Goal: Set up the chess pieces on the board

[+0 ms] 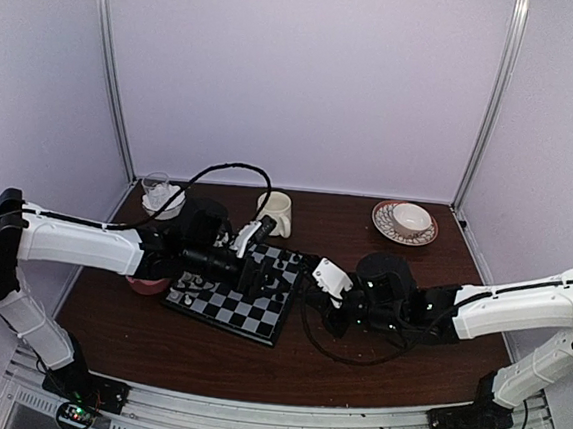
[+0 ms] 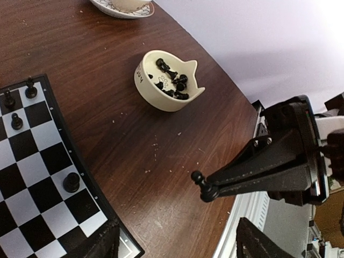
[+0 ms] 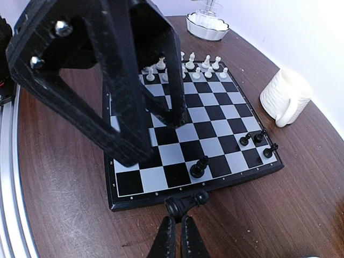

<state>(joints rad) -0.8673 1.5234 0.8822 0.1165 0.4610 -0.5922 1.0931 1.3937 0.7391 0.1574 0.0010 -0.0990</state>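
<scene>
The black piece [image 3: 185,204] in hand was tiny, light and hard. Its smooth, slim body looked apt to twist or slip, so a pinch low on the stem appeared the soundest hold. The right fingers [image 3: 166,239] were closed on it at the bottom centre of the right wrist view, with the piece tilted sideways just off the near rim of the board [image 3: 215,113], above the brown surface [image 3: 64,204].

The left fingers [image 2: 105,244] stood apart over the board with nothing between them. White pieces [image 3: 193,67] lined the board's far end, and four black pieces [image 3: 200,167] stood toward its lower right.

- **Cat-shaped bowl [image 2: 142,80]:** cream, upper centre of the left wrist view, holding loose black men [image 2: 172,80].
- **Glass dish [image 3: 207,24]:** held white lumps.
- **Mug [image 3: 285,97]:** the inside could not be seen.
</scene>
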